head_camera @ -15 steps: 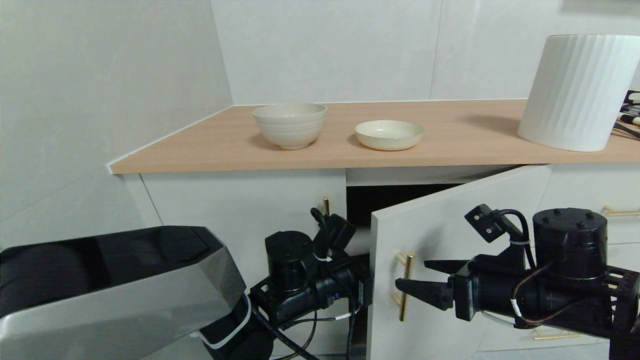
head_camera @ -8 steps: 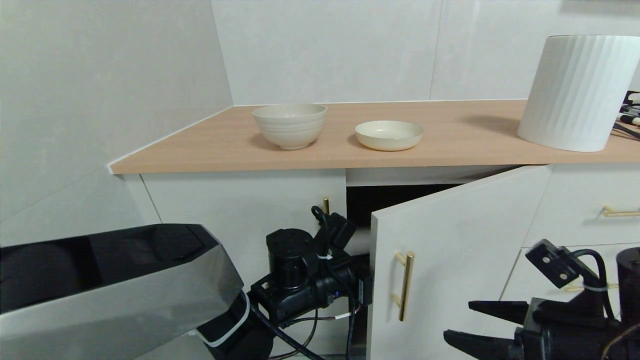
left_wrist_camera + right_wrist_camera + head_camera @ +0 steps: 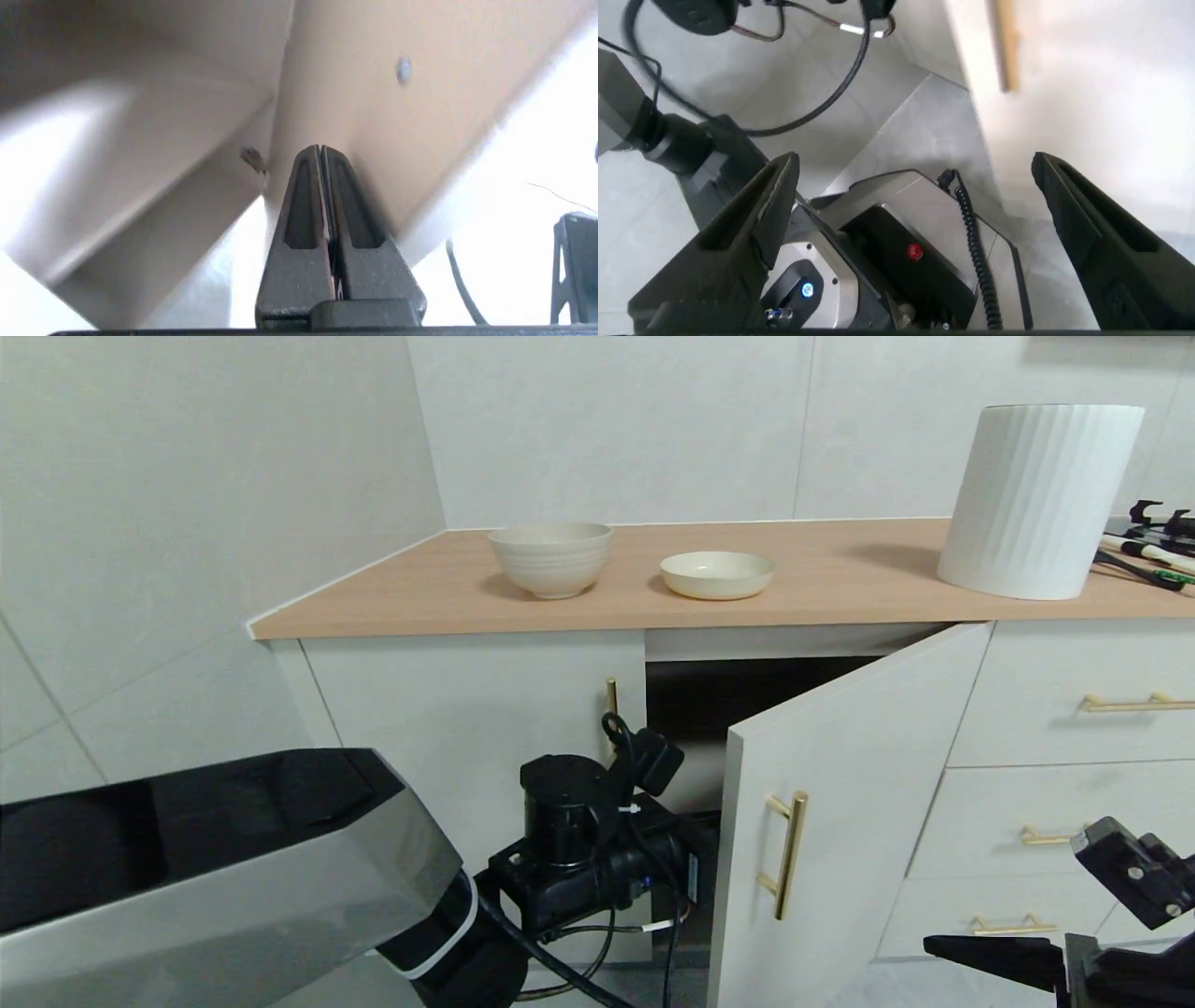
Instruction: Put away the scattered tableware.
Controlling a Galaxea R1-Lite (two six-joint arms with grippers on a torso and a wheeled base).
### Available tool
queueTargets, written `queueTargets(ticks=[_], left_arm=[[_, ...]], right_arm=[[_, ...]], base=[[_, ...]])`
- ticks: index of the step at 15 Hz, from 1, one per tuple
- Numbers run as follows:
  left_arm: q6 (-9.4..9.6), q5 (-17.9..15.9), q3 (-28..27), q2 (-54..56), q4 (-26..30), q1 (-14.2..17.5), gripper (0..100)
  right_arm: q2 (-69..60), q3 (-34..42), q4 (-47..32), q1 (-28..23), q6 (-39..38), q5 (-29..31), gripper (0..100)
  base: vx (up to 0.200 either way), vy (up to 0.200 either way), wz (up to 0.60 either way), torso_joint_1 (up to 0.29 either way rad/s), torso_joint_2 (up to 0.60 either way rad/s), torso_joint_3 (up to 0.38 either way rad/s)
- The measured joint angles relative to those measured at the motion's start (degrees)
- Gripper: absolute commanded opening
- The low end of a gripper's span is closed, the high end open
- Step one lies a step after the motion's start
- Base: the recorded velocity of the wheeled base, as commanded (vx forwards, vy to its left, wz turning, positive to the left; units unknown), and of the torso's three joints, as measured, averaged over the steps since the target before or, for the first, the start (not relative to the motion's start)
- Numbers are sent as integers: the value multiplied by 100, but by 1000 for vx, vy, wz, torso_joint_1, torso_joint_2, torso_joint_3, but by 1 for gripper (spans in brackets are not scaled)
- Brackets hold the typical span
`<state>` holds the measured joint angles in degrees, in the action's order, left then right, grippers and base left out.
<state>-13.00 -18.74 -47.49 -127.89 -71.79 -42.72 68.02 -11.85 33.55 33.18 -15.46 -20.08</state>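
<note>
Bowl [image 3: 551, 558], 9 o'clock of dish [image 3: 717, 574]: prob. ceramic, slick, breakable; take by rim. L gripper [image 3: 322, 187] clenched, empty; R gripper [image 3: 915, 215] spread.

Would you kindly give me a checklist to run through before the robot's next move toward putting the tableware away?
1. Door open: ok, swung partway out.
2. Bowl reachable: ok, upright on the counter, nothing on it.
3. Dish reachable: ok, beside the bowl and apart from it.
4. Right end effector ready: ok, open and empty.
5. Left end effector ready: not ok, shut, low by the door.
6. Room inside the cabinet: cannot tell, too dark.
</note>
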Motion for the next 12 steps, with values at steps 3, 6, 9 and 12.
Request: queueTargets(ticks=[3, 6, 9, 12], left_arm=[[-30, -23, -603, -127, 600, -15, 0], [-39, -4, -875, -168, 769, 5, 0], [-140, -4, -931, -179, 785, 7, 0], [-228, -12, -1146, -190, 1053, -15, 0]], right_arm=[[-102, 13, -16, 39, 0, 0, 100], [-160, 17, -9, 90, 0, 2, 100], [-188, 24, -11, 96, 0, 5, 100], [-196, 22, -11, 105, 0, 5, 100]], base=[[0, 0, 0, 0, 0, 0], [0, 0, 0, 0, 0, 0], [-200, 0, 0, 7, 7, -1], [-67, 0, 0, -1, 1, -1]])
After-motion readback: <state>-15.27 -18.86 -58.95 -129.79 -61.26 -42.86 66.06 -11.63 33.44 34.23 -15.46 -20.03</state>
